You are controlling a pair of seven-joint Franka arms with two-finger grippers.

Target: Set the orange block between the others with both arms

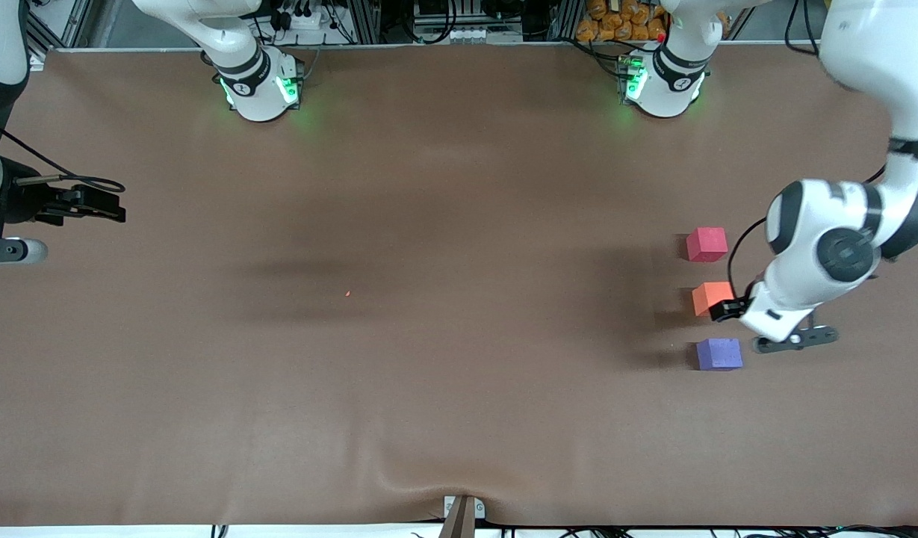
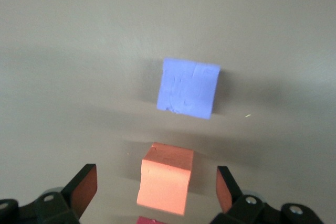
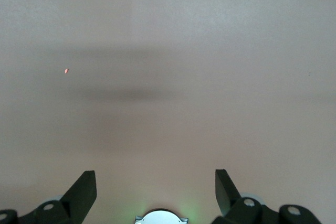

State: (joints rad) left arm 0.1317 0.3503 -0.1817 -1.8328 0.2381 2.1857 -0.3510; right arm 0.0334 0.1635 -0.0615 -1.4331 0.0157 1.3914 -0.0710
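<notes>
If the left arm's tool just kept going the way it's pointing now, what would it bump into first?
Most likely the orange block: in the left wrist view it sits between the open fingers of the left tool, untouched by either. If the tool passed over it, the purple-blue block would come next; depth is hard to judge.

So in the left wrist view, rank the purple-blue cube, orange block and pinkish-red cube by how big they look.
1. purple-blue cube and orange block: look alike, so no ranking; the purple-blue sits nearer the camera.
2. pinkish-red cube: only a sliver shows at the picture's edge, so its look is no guide to real size.
</notes>
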